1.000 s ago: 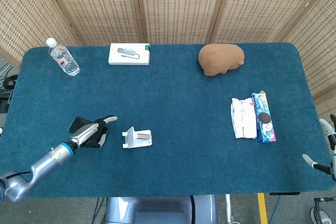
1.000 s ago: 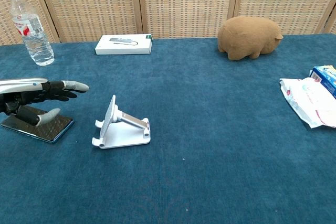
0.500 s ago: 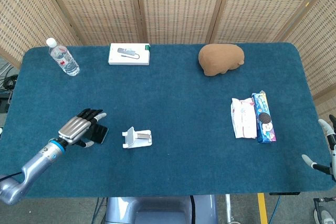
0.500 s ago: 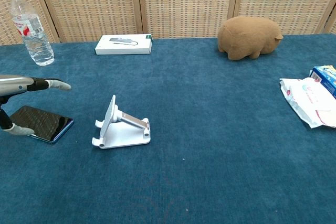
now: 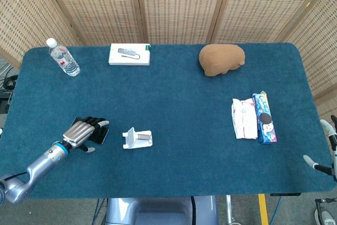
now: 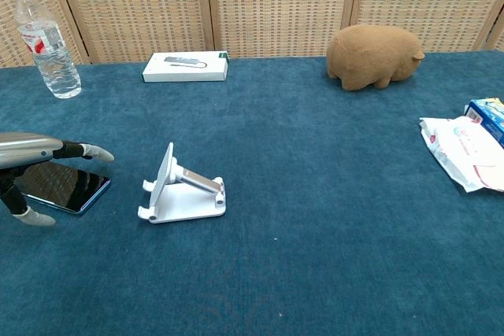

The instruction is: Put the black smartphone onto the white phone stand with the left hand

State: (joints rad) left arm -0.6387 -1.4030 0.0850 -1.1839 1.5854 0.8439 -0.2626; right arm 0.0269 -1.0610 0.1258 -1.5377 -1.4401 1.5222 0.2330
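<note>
1. Smartphone, black and flat (image 6: 64, 186), lies on the blue felt-covered table (image 5: 179, 104) near its left edge, just beside the white folding phone stand (image 5: 138, 138), not touching it.
2. We see the left hand (image 5: 83, 132) palm-down over the phone, fingers spread; from the chest view the thumb tip rests on the cloth in front of the phone, and we can't tell if the fingers touch it.
3. Right hand (image 5: 327, 146) at the right edge near the front corner, mostly cropped; it is open and empty, raised above the table.
4. Back edge: clear plastic water bottle (image 5: 62, 57) at the left corner, flat white box (image 5: 129, 54), brown plush animal (image 5: 221, 59).
5. Right edge: white snack packet (image 5: 244, 118) touching a blue cookie pack (image 5: 265, 118).
</note>
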